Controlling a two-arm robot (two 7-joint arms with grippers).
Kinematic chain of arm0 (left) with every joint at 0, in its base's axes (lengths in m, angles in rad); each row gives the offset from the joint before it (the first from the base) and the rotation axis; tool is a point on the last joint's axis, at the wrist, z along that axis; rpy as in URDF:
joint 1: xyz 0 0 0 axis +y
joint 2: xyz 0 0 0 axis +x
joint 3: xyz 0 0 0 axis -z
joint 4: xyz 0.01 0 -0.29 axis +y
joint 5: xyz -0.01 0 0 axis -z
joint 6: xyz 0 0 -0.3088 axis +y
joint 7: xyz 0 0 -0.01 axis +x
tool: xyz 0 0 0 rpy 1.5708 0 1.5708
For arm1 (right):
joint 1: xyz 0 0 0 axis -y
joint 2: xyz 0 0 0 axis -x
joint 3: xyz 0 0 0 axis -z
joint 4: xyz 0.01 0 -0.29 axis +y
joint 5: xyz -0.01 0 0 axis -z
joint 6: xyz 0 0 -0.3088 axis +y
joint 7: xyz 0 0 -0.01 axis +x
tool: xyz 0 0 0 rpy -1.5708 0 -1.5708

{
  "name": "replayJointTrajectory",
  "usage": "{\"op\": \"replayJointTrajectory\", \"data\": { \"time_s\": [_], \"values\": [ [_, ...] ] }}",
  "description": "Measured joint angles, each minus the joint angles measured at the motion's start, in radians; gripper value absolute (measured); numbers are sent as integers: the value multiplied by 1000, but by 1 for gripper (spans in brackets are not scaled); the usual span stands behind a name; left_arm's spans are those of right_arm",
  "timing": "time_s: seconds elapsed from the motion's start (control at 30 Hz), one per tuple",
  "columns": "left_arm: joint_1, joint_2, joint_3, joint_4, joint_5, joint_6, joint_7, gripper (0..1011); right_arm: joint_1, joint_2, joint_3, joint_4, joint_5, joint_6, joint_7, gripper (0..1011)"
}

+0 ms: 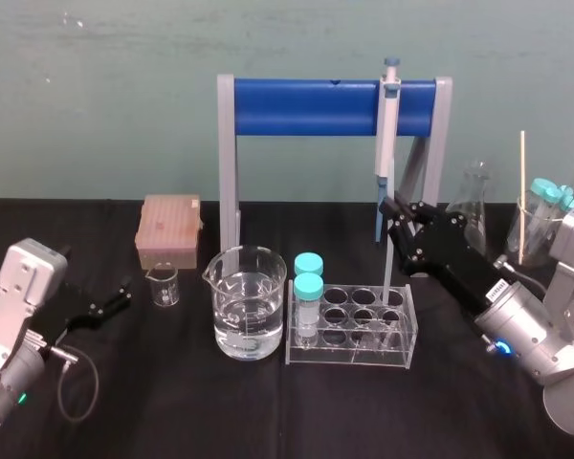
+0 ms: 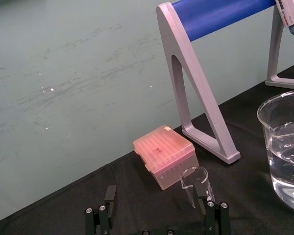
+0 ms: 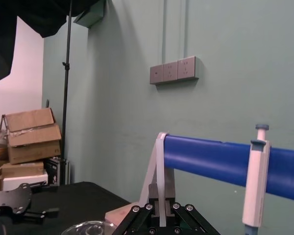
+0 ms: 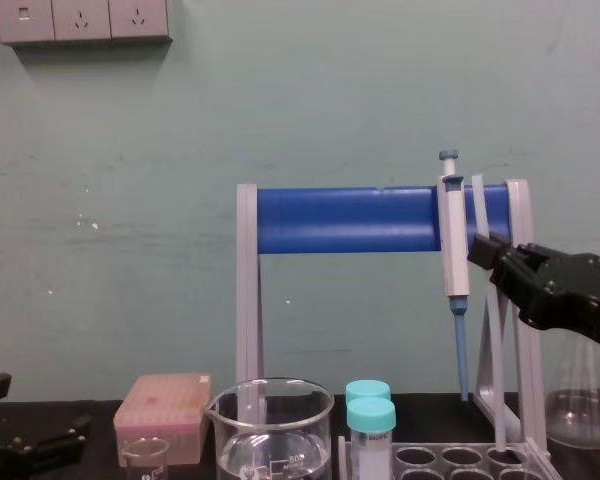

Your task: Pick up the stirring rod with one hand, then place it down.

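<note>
"Risks, as you see them from your end?"

"Mostly a slip. My right gripper (image 4: 485,255) has its jaws closed on the stirring rod (image 4: 479,205), pinching it in its upper part. The rod stands nearly upright, leaning a little, raised off the counter (image 1: 172,411) right in front of the pipette stand (image 1: 306,107). It's smooth plastic in a narrow pinch, so I judge a quick swing could let it pivot or slide out. If I let go before it's low and level, it could roll or break."

"What's in the way?"

"Plenty. The pipette (image 1: 386,143) hangs on the stand just beside the rod's top, so tilting could knock it. Below the gripper sits the tube rack (image 1: 354,333) with two capped tubes (image 1: 308,287), and just left of that the big beaker (image 1: 250,304) of water. A flask (image 1: 474,206) stands close on the right. I can't tell whether the rod's lower end hangs over the rack or dips into a hole, so I'd lift before going sideways. Bare counter lies nearer me. My left gripper (image 1: 113,301) rests on the counter far left, jaws open, near a small beaker (image 1: 162,285) and a pink box (image 1: 169,229)."
</note>
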Motion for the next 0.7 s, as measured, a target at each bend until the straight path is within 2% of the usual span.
{"op": "replayJointTrajectory", "data": {
  "time_s": [0.7],
  "values": [
    [0, 0, 0, 0, 0, 0, 0, 1000, -38, 31, -4, -50, -12, 22, -21, 62]
  ]
}}
